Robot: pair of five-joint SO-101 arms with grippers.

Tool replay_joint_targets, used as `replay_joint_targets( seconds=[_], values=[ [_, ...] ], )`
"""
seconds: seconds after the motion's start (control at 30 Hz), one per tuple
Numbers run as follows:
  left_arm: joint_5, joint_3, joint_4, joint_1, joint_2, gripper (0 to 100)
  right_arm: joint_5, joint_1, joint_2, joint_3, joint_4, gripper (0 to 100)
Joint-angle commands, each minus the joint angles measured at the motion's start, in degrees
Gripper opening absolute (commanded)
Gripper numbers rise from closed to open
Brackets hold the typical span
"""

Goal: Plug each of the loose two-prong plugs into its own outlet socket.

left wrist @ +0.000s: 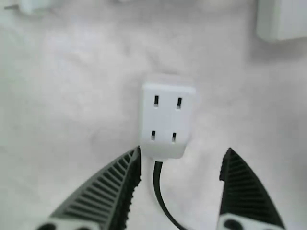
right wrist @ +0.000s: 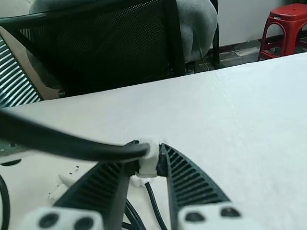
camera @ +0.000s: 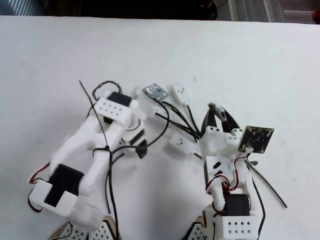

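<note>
One plug (right wrist: pixel 147 162) sits clamped in the right gripper (right wrist: pixel 149 147).

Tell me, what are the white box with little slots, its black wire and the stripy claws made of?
The outlet socket is probably hard white plastic: smooth, slightly shiny, with rounded moulded edges. Its cord is black, smooth and bent, so it likely has a rubbery coating. The left gripper has dark, matte, ribbed fingers, plastic by the look.
</note>
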State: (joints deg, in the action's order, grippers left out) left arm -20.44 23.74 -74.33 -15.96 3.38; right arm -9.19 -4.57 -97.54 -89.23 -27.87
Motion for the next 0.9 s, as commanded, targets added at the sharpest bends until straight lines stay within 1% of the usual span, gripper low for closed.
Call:
replay_joint_targets(
  seconds=[0.0, 0.1, 0.27, 0.37, 0.5, 0.57, 0.67, 0.8, 0.87],
  values=[
    [-1.58, -2.46, -2.11, 1.89, -9.19, 23, 4.22, -2.07, -0.31, 0.53, 0.48, 1.7],
    [-2.02, -2.20, -3.69, 4.44, -17.80, 23, 6.24, -4.26, -0.22, 1.32, -2.24, 1.7],
    [-1.49, -0.97, -5.71, 13.05, -30.37, 23, 10.29, -9.19, -0.22, 4.84, -8.04, 1.7],
    [-1.49, 3.87, -5.45, 17.63, -35.38, 23, 11.87, -13.32, -0.13, 7.47, -11.38, 1.7],
    [-1.49, 13.36, -1.05, 23.52, -41.10, 23, 13.89, -20.26, 1.19, 10.73, -15.16, 1.7],
    [-1.49, 18.02, 2.37, 26.07, -44.00, 23, 14.15, -23.43, 4.97, 12.66, -16.22, 1.7],
    [-1.49, 24.44, 6.51, 28.97, -48.13, 23, 14.24, -26.95, 14.81, 16.18, -16.40, 1.7],
    [-1.41, 31.65, 10.46, 31.25, -52.35, 23, 17.76, -30.64, 29.05, 22.07, -16.13, 1.7],
    [-1.41, 34.99, 12.75, 32.40, -53.67, 23, 18.20, -32.22, 34.59, 24.70, -16.04, 1.7]
  ],
)
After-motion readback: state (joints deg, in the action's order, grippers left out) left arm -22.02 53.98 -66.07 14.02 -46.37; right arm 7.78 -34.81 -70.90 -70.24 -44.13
